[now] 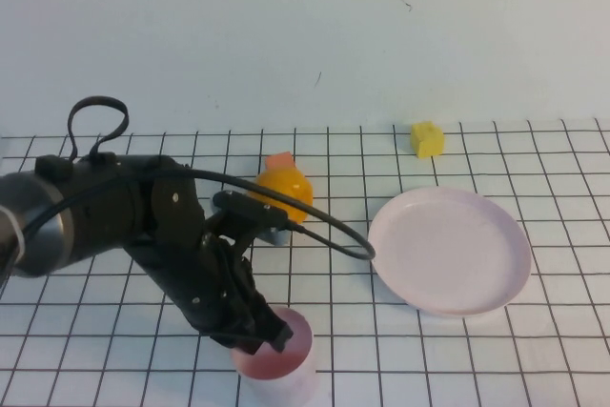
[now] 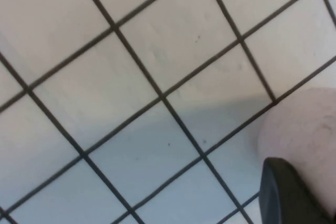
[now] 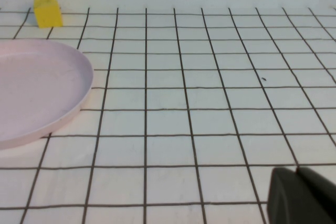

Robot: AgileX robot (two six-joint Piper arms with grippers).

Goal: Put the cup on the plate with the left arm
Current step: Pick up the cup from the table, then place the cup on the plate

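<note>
The pale pink cup (image 1: 286,355) stands upright on the grid mat at the near edge, centre-left. My left gripper (image 1: 262,334) reaches down from the left and is shut on the cup's left rim. In the left wrist view one dark finger (image 2: 286,195) lies against the cup's outer wall (image 2: 307,127), well above the mat. The large pale pink plate (image 1: 448,250) lies to the right of the cup and a little farther back; it also shows in the right wrist view (image 3: 37,93). My right gripper (image 3: 302,195) is shut and empty, well above the mat to the right of the plate.
An orange fruit (image 1: 283,195) sits behind the left arm with a small pink-orange block (image 1: 278,161) just beyond it. A yellow block (image 1: 427,138) lies behind the plate. A black cable (image 1: 334,235) loops from the arm toward the plate's left rim.
</note>
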